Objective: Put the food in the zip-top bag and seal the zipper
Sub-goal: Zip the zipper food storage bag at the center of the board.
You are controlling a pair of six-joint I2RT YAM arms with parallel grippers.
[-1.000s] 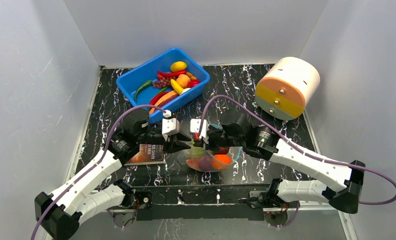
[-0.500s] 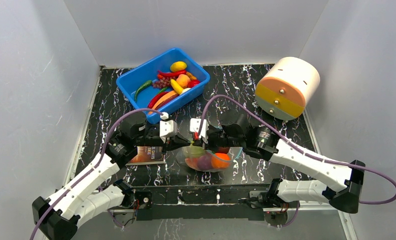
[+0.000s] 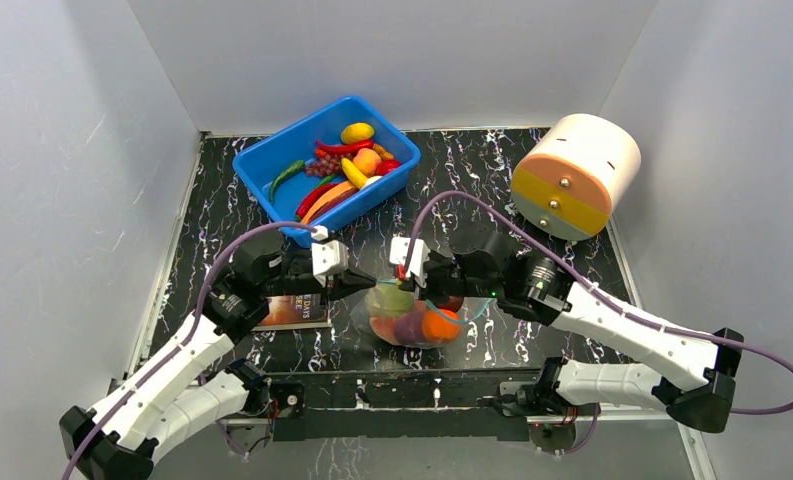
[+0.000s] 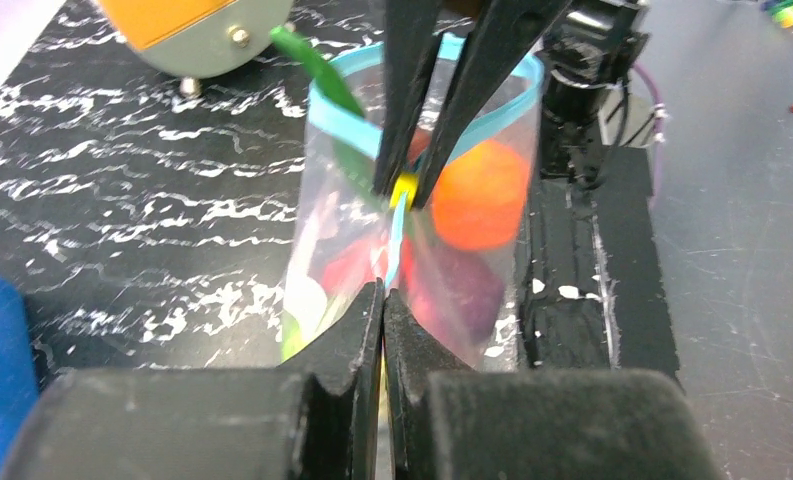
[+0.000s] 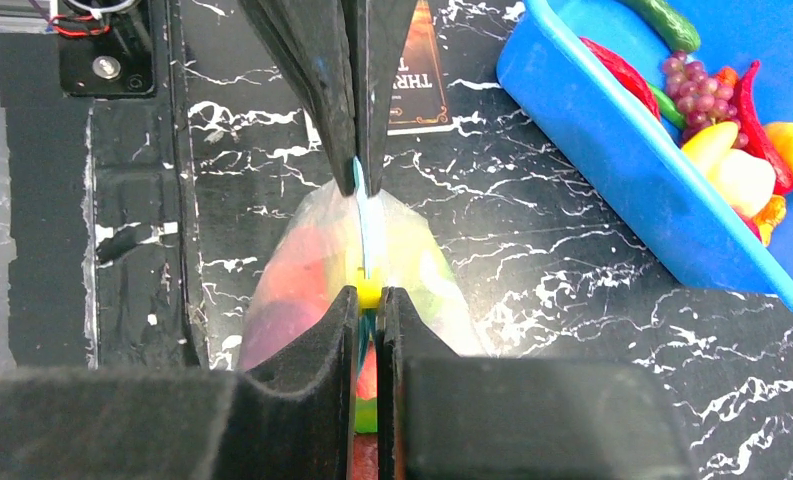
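Note:
The clear zip-top bag (image 3: pixel 412 320) lies at the table's near middle with an orange (image 4: pixel 479 195), a purple piece, and red and green food inside. My left gripper (image 4: pixel 384 292) is shut on the left end of the blue-green zipper (image 4: pixel 395 235). My right gripper (image 5: pixel 369 292) faces it, shut on the zipper at a small yellow slider (image 5: pixel 369 290). Between the two grippers the strip is pressed flat. Behind the right gripper the mouth still loops open (image 4: pixel 517 95), with a green bean (image 4: pixel 312 65) sticking out. In the top view the grippers (image 3: pixel 365 287) (image 3: pixel 390 284) meet tip to tip.
A blue bin (image 3: pixel 262 160) with more toy food stands at the back left. A white and orange cylinder (image 3: pixel 575 175) lies at the back right. A dark book (image 3: pixel 294 308) lies flat under the left arm. The black frame bar (image 3: pixel 422 385) runs along the near edge.
The two grippers have drawn a little apart along the zipper, the left one to the left and the right one to the right. The bag has settled slightly nearer.

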